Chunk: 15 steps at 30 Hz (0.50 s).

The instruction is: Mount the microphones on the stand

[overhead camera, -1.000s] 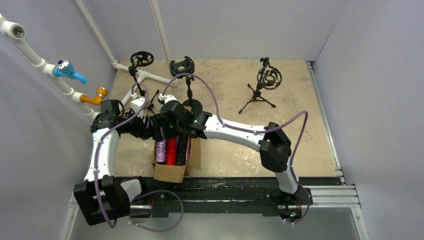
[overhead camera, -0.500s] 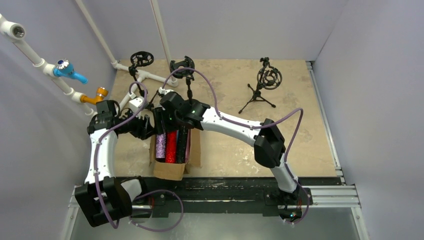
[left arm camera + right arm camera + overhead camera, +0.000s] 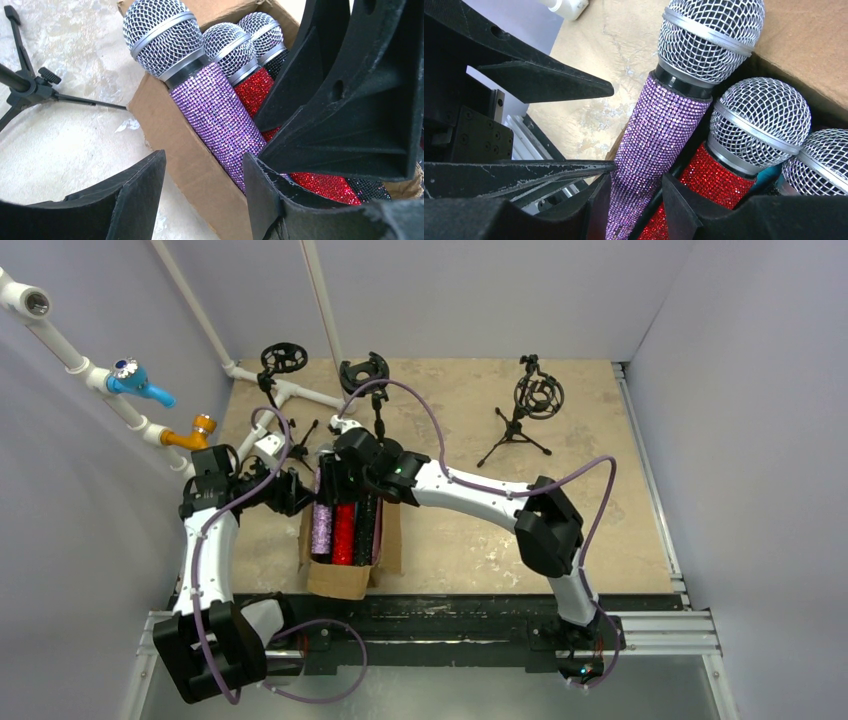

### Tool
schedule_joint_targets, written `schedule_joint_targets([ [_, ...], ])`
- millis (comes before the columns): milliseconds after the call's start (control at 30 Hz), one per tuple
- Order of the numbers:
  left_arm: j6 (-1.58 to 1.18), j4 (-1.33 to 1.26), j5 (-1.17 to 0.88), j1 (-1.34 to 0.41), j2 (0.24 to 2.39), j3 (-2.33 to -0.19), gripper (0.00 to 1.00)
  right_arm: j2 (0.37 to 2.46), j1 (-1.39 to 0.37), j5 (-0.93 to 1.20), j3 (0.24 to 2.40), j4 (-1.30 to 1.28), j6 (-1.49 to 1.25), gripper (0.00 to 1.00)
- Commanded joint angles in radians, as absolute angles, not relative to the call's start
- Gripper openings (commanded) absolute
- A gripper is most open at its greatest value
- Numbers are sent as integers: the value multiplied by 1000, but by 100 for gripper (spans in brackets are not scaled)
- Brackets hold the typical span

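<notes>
Glittery purple microphone (image 3: 659, 135) between right fingers (image 3: 684, 207), in cardboard box (image 3: 809, 40)

Three microphones (image 3: 343, 530) in one cardboard box (image 3: 338, 585): one purple glitter microphone (image 3: 220, 120), one red glitter microphone (image 3: 255, 85), one black glitter microphone (image 3: 274, 59). Three stands along the far side: left stand (image 3: 283, 358), middle stand (image 3: 364, 371), right stand (image 3: 538, 395)

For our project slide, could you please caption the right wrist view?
The right gripper straddles the glittery purple microphone, beside the glittery red microphone, in a cardboard box.
</notes>
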State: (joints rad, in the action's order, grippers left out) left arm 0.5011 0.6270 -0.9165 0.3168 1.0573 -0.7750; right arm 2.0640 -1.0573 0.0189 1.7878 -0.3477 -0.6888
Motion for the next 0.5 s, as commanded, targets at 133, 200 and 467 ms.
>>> schedule_joint_targets([
  [133, 553, 623, -992, 297, 1085, -730, 58, 2031, -1046, 42, 1666, -97, -688, 41],
  [200, 566, 644, -961, 299, 1076, -743, 58, 2029, -1046, 37, 1675, -118, -673, 41],
  [467, 599, 740, -824, 372, 1064, -861, 57, 2000, -1041, 35, 1641, -94, -643, 38],
])
